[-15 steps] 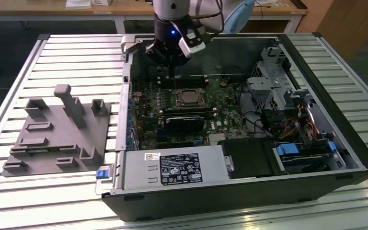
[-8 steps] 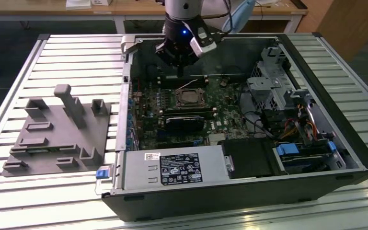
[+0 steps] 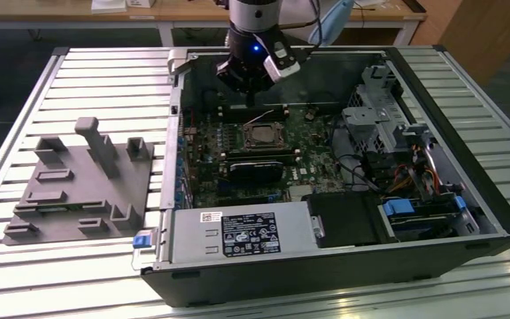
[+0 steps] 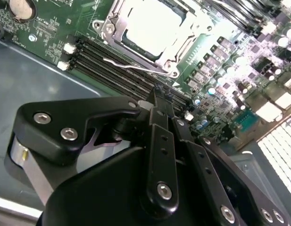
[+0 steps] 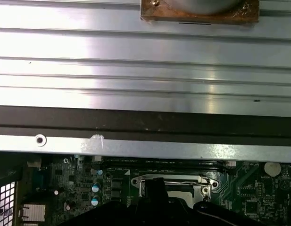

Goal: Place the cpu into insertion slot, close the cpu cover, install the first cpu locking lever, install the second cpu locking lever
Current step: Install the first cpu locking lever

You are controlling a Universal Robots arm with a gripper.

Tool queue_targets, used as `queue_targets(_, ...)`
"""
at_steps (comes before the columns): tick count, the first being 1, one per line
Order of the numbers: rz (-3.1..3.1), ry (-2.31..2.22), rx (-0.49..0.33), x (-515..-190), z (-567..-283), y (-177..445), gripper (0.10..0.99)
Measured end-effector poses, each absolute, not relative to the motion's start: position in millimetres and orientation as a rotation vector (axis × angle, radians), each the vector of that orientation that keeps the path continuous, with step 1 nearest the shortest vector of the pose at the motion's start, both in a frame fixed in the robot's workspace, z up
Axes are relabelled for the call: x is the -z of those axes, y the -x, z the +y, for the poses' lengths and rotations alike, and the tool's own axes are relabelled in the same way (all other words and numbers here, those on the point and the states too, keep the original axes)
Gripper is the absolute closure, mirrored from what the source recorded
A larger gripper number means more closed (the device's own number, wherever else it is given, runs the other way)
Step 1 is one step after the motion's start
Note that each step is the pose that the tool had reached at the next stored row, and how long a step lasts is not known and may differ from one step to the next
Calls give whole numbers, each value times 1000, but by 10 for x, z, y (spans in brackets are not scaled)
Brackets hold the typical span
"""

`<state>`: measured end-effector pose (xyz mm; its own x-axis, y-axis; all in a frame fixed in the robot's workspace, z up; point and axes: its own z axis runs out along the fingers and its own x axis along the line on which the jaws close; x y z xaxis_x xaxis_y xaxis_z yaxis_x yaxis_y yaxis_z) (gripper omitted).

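Observation:
The cpu (image 4: 152, 26) lies with its silvery top up in the insertion slot (image 3: 261, 135) on the green board. The cpu cover (image 4: 185, 40), a metal frame, lies flat around the chip. A thin wire locking lever (image 4: 131, 66) runs along the socket side nearest my fingers and stands a little off the frame. My gripper (image 4: 157, 92) hangs above the memory slots just beside the socket, fingers shut together with nothing between them. In the exterior view the gripper (image 3: 252, 100) is over the back part of the open case, a short way behind the socket. In the first wrist view the cover (image 5: 171, 181) shows beyond the gripper (image 5: 153, 186).
The black computer case (image 3: 494, 219) lies open on a slatted metal table (image 3: 104, 80). A black fan card (image 3: 257, 166) sits in front of the socket, a drive cage (image 3: 374, 109) at the exterior view's right. A grey fixture (image 3: 78, 179) stands left of the case.

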<state>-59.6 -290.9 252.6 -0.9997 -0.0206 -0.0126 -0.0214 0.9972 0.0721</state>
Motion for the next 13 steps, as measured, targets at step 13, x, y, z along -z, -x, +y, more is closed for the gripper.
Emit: queue_targets(13, 3125, 89, -113, -2350, -2908, 403, 980)
